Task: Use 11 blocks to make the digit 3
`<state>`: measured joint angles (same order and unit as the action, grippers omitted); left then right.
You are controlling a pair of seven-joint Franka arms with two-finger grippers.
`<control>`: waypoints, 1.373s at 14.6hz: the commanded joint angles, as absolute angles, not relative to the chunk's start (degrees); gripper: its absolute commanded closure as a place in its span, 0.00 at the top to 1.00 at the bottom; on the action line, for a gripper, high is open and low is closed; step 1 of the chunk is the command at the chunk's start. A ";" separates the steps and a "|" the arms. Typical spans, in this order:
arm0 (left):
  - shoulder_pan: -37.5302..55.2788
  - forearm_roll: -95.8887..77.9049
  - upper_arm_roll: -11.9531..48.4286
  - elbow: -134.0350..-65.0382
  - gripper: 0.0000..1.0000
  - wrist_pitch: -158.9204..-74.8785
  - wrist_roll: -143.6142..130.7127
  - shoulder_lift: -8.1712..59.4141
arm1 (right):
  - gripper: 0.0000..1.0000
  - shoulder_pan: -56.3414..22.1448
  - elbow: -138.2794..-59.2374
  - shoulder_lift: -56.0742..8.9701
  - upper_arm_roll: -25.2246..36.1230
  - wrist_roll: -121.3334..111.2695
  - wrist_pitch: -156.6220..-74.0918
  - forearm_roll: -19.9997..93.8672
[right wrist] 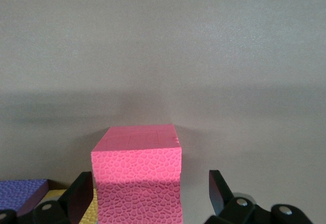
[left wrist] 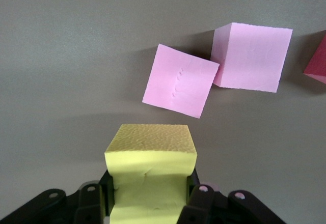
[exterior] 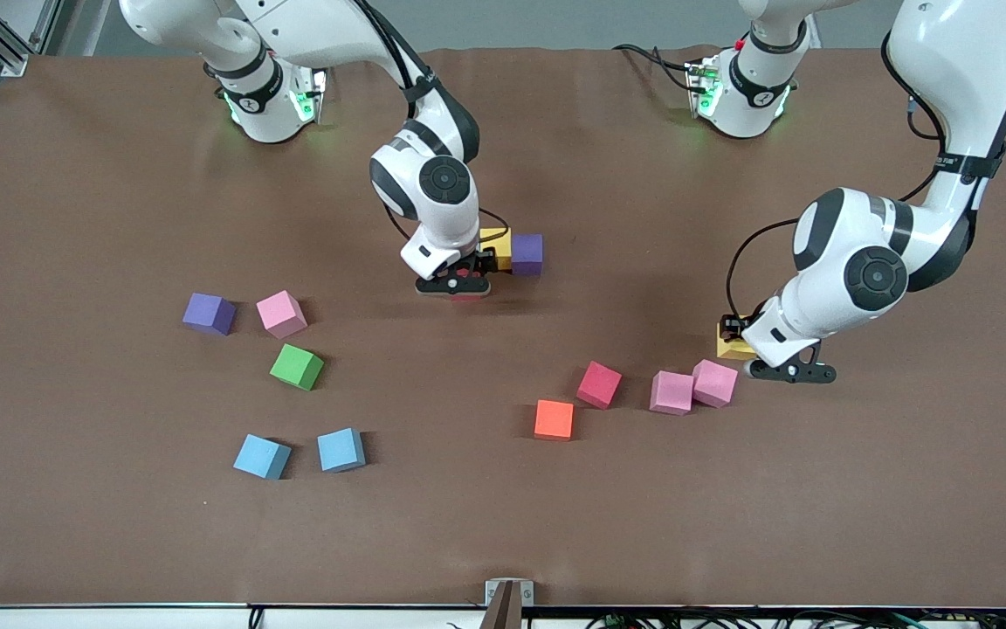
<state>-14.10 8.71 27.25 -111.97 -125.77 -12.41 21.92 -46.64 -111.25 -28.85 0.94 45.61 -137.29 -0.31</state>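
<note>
- Loose on the tabletop (exterior: 75, 489): three pink blocks (exterior: 281, 314), two blue blocks (exterior: 262, 457), two purple, one green, orange, red.
- Left pincer (left wrist: 153, 203) pinches a yellow block (left wrist: 151, 155).
- Right pincer (right wrist: 147, 193), spread, straddles a block that looks pinkish-red (right wrist: 137, 170).

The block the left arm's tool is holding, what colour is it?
Yellow block, clearest in the left wrist view.

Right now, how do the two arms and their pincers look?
Both arms are glossy white with black joint bands and round dark grey joint caps. Thin black cables loop beside each wrist. Green lights glow at both bases. The left pincer and right pincer are black.
</note>
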 commanded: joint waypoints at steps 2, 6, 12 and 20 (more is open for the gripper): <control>-14.41 8.00 27.42 -111.01 0.34 -125.16 -11.16 22.41 | 1.00 -46.41 -110.83 -27.69 0.88 45.00 -136.23 -0.44; -14.41 8.00 27.42 -111.01 0.34 -125.16 -11.16 22.41 | 1.00 -44.39 -108.03 -25.85 0.79 42.90 -131.15 0.17; -14.41 7.91 27.42 -110.92 0.34 -125.07 -12.04 20.22 | 1.00 -36.58 -108.02 -18.91 0.97 44.03 -127.89 3.51; -14.41 8.00 27.25 -109.95 0.34 -124.63 -15.38 20.22 | 1.00 -24.89 -100.21 -16.26 1.14 42.19 -112.16 2.81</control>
